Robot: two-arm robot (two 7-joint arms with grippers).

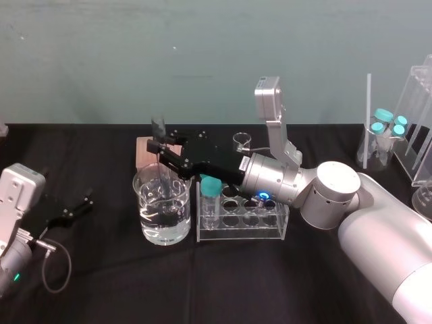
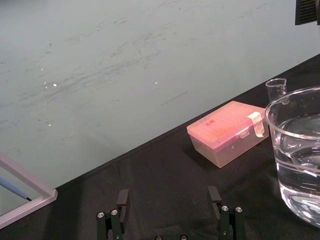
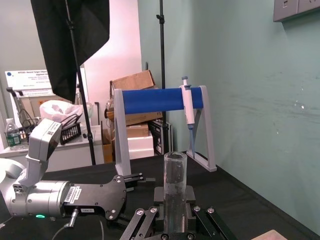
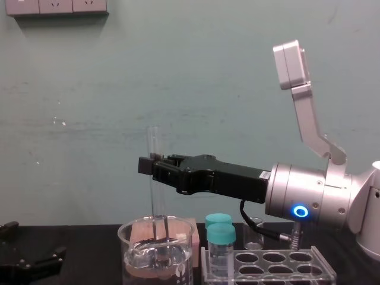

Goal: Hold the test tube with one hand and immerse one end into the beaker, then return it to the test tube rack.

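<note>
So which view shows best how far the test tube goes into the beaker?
The chest view: side-on, the test tube, held upright by the right pincer, dips into water in the beaker. The head view foreshortens it; the right wrist view shows its top.

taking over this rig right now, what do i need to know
Right gripper: jaws shut on the test tube, held upright with its lower end in the water of the beaker.
Left gripper: open, holding nothing, parked on the table to the left.
Test tube rack: just right of the beaker, teal-capped vials at its near end, most holes free.
Done: pick-up and dip.
Left: lift the tube out, seat it in a free rack hole, release.
</note>
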